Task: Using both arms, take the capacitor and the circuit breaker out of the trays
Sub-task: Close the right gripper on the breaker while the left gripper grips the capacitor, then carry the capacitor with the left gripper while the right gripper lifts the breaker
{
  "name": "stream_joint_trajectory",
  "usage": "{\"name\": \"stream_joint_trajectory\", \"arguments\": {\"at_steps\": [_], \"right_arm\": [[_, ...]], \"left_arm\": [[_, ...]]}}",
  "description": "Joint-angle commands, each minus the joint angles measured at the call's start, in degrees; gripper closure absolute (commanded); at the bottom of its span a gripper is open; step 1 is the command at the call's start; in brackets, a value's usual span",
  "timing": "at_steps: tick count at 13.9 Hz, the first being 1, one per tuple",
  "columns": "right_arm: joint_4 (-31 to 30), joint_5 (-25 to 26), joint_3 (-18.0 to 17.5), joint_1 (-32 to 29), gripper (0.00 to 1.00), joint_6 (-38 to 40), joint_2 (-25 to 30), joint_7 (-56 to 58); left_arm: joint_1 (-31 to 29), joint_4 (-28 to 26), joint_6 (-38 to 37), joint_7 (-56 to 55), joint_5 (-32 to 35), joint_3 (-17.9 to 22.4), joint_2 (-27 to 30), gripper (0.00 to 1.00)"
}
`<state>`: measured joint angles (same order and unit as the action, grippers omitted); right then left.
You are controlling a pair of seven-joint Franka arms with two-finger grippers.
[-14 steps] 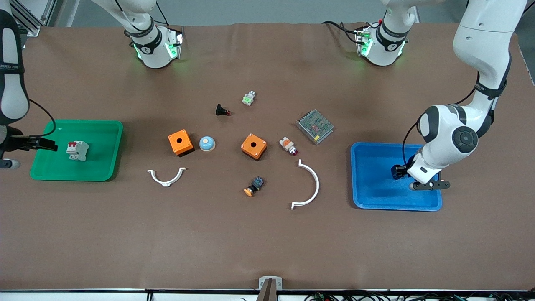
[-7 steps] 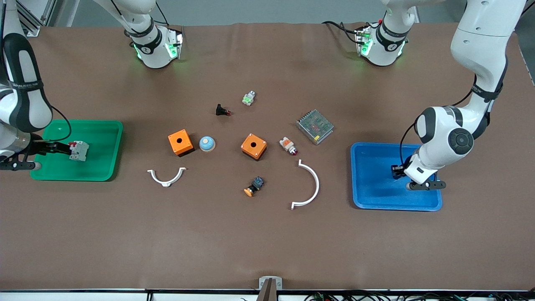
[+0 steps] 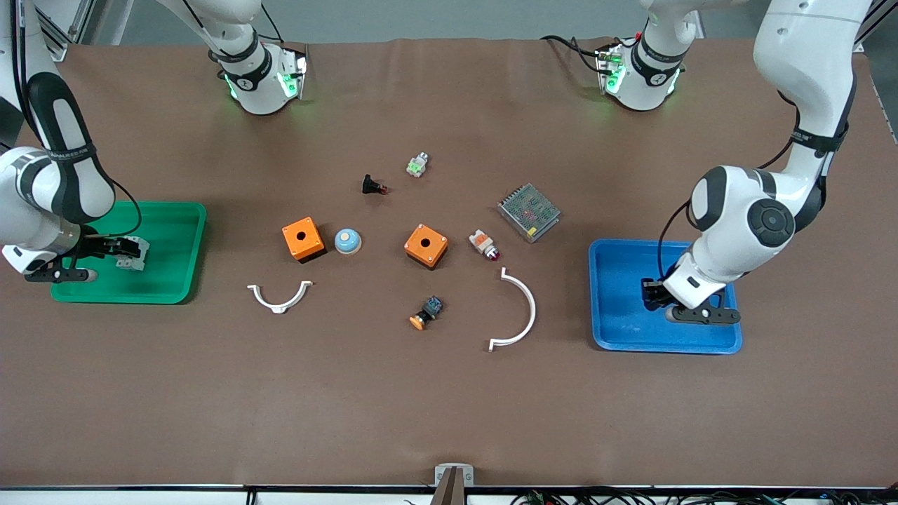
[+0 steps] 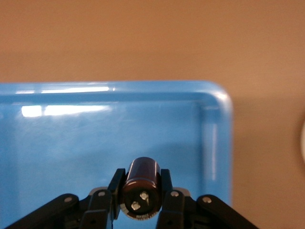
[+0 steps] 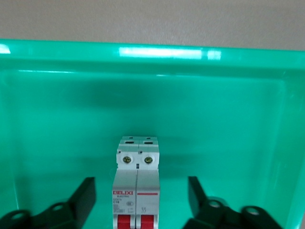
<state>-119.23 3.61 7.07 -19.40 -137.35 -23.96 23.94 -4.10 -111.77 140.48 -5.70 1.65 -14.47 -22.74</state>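
Two trays sit at opposite ends of the table: a green tray at the middle left of the front view and a blue tray at the middle right. The right gripper is low in the green tray, fingers spread apart on either side of the breaker without touching it; the breaker lies on the tray floor. The left gripper is over the blue tray, fingers clamped on the capacitor. Between the trays lie two orange boxes, a push button and two white arcs.
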Motion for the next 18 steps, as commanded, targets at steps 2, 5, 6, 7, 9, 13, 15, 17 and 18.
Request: {"name": "stream_joint_trajectory", "arguments": {"at_steps": [2,5,6,7,9,13,15,17,18], "right_arm": [[-0.83,-0.18,-1.36,-1.78,0.39,-0.2,0.32,1.2],[-0.83,-0.18,-1.36,-1.69,0.65,0.16,0.32,2.86],[-0.74,-0.18,-1.36,-1.69,0.71,0.94,0.32,2.96],[-0.57,-0.18,-1.36,-1.61,0.72,1.73,0.32,2.87],[0.48,-0.18,-1.36,-1.17,0.73,4.45,1.11,2.87],[9.95,-0.7,-1.97,2.42,0.74,21.73,4.79,0.95],[16.63,-0.71,-1.97,6.55,0.74,29.3,4.89,-5.1],[19.12,-1.06,-1.97,11.99,0.74,32.14,5.24,-11.42],[18.95,-2.28,-1.97,14.63,0.74,32.76,5.76,-14.59]], "left_arm": [[5.39,4.72,-3.81,-7.45,0.9,-1.7,-0.37,1.0],[11.02,8.23,-3.81,-15.19,0.9,-1.52,-3.18,1.0],[12.78,9.54,-3.81,-17.48,0.9,-1.43,-4.41,1.0],[14.71,10.86,-3.81,-19.41,1.07,-1.26,-5.72,1.0],[18.23,12.88,-3.81,-25.37,4.22,-0.91,-7.84,1.0],[23.77,19.64,-3.81,-38.39,10.91,-0.91,-16.0,1.0],[26.23,24.13,-3.81,-41.39,11.09,-0.03,-20.13,1.0],[29.66,26.07,-3.81,-41.58,11.0,3.03,-22.69,1.0],[31.41,26.52,-3.72,-41.84,10.92,4.88,-23.66,0.99]]}}
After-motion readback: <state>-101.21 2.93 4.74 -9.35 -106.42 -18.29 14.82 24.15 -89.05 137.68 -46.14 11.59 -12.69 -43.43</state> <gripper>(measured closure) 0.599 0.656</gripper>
